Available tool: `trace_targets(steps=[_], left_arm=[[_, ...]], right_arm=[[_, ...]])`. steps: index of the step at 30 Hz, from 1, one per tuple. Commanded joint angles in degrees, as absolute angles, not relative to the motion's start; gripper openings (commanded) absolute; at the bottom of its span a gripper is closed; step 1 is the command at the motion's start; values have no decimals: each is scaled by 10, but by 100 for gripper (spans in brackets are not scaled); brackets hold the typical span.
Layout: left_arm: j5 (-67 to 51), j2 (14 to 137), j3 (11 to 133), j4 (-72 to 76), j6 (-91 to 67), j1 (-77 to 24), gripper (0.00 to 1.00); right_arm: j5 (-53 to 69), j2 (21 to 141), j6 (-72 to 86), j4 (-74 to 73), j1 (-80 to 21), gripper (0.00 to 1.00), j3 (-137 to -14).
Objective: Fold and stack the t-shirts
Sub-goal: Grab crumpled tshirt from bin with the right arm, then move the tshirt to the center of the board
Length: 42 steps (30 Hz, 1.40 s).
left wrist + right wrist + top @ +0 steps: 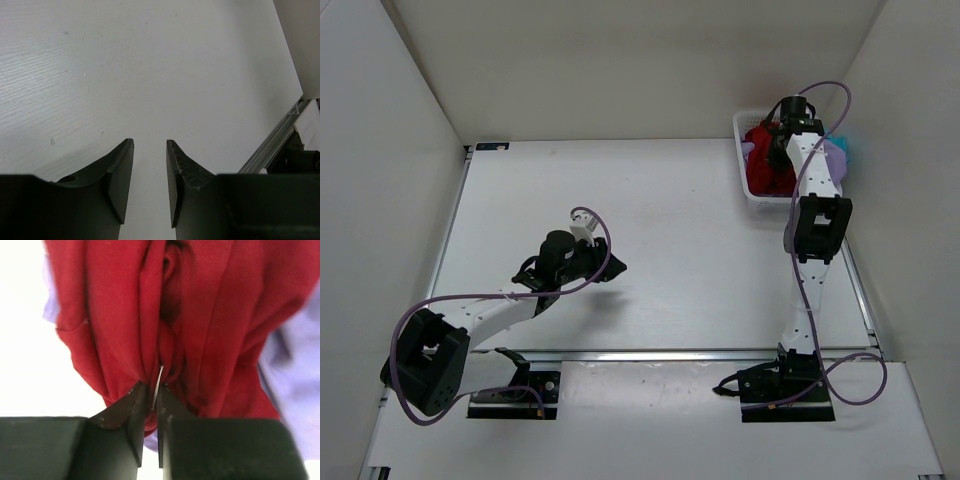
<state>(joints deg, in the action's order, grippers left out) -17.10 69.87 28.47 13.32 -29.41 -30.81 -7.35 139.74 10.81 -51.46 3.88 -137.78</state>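
Note:
The red t-shirt [765,170] lies bunched in the white mesh basket [741,160] at the back right. The lavender t-shirt [836,157] and a bit of the teal t-shirt [843,143] show at the basket's right side. My right gripper [778,135] is over the basket. In the right wrist view it [153,388] is shut on a fold of the red t-shirt [200,315], with lavender cloth [290,390] behind. My left gripper [612,266] is open and empty over the bare table; the left wrist view shows its fingers [150,145] apart.
White walls close in the table on the left, back and right. An aluminium rail [670,353] runs along the table's near edge, with both arm bases below it. The rail also shows in the left wrist view [275,145].

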Motion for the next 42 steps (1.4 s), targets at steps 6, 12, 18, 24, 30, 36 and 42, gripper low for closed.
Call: trace_targets(steps=[6, 12, 18, 24, 30, 36, 42], left_arm=[[-169, 681, 317, 121, -295, -305, 42], [-186, 660, 341, 113, -318, -286, 42], [-209, 627, 339, 110, -365, -223, 42], [-237, 583, 320, 117, -421, -121, 44], [-211, 551, 295, 88, -417, -85, 47], [-111, 549, 282, 24, -364, -125, 51], [-52, 538, 239, -18, -338, -114, 61]], right_arm=[[-98, 1218, 105, -502, 4, 0, -1439], [-93, 1037, 66, -433, -92, 0, -1363], [-18, 874, 38, -283, -251, 0, -1215], [134, 874, 102, -248, -263, 0, -1223], [282, 824, 276, -5, -143, 4, -821], [294, 824, 309, 40, -67, 24, -635], [89, 782, 237, -98, -136, 36, -594]])
